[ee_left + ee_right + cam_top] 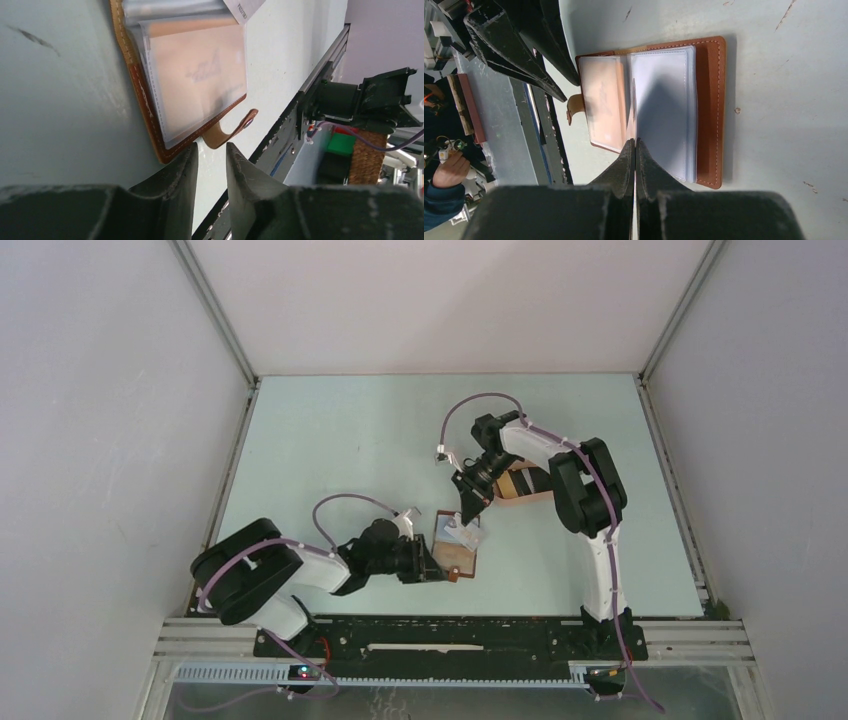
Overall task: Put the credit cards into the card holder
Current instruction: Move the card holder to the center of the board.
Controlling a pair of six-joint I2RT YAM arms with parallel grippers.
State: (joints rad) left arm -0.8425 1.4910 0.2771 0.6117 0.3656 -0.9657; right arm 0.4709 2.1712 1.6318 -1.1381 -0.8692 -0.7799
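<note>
With the reddish-brown leather card holder (710,100) lying open on the surface's near half, not held down beside the narrowly open, empty left end effector (211,148), the right end effector (634,143), pinched shut on a pale thin credit card (245,6) above its clear sleeves (664,90), could shove it away and miss the slot.

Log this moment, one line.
card holder: open | right gripper: shut on card, over holder | left gripper: open, beside tab

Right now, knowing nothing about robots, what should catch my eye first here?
An open brown card holder lies at the front of the table, clear sleeves showing. The right hand pinches a pale card over it, while the left hand hovers, slightly open, by its snap tab.
</note>
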